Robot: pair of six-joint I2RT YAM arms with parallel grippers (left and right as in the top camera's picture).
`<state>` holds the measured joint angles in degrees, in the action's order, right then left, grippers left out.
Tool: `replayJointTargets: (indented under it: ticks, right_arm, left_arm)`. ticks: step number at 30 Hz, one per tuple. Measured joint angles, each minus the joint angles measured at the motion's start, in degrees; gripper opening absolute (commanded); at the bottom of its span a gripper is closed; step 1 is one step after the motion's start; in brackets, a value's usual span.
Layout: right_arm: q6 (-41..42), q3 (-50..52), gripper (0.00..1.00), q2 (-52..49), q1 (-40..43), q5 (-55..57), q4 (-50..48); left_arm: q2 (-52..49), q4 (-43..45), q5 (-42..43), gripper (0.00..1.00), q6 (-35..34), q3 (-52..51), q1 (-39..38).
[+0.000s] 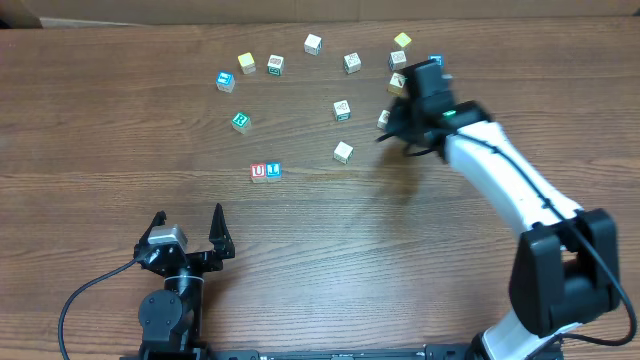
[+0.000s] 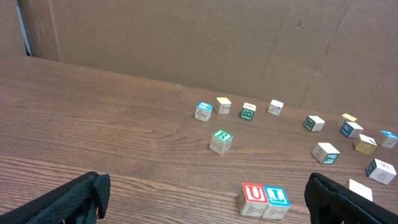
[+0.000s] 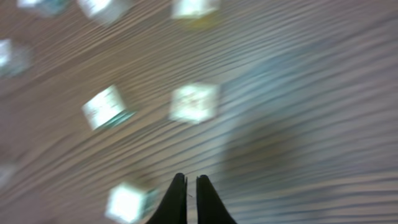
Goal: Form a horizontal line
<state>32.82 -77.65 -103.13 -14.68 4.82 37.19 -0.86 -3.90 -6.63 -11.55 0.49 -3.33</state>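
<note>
Red U cube [image 1: 259,172] abuts blue cube [image 1: 274,171] edge-to-edge.

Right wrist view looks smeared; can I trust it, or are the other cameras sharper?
Right wrist view: heavy motion blur, cubes are pale smudges, only the shut right claw is crisp. Overhead view: sharp, evenly lit. Left wrist view: sharp, red U cube readable.

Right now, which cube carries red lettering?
The U cube, left one of the touching pair nearest the left gripper; its neighbour is blue.
</note>
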Motion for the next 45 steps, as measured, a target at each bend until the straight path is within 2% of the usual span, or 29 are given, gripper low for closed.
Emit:
replayJointTargets:
  ticks: [3, 4, 5, 11, 19, 45]
  right_arm:
    - [-1.3, 0.0, 0.36, 0.0, 6.3, 1.7, 1.2]
    - [-1.5, 0.0, 0.64, 0.0, 8.3, 2.1, 1.7]
    - [-2.1, 0.0, 1.0, 0.0, 10.8, 2.8, 2.3]
    - [-2.9, 0.0, 1.0, 0.0, 21.2, 4.3, 3.6]
    - [-3.0, 0.0, 1.0, 0.0, 28.5, 4.6, 3.6]
    - [-3.0, 0.0, 1.0, 0.0, 29.9, 4.6, 3.6]
  left_arm:
    - [0.0, 0.0, 0.0, 1.0, 0.0, 0.0, 0.0]
    - [0.0, 0.0, 0.0, 1.0, 0.0, 0.0, 0.0]
    - [0.0, 0.0, 0.0, 0.99, 0.0, 0.0, 0.0]
    - [0.0, 0.0, 0.0, 1.0, 0.0, 0.0, 0.0]
    - [0.0, 0.0, 0.0, 1.0, 0.0, 0.0, 0.0]
    - [0.0, 0.0, 0.0, 1.0, 0.0, 0.0, 0.0]
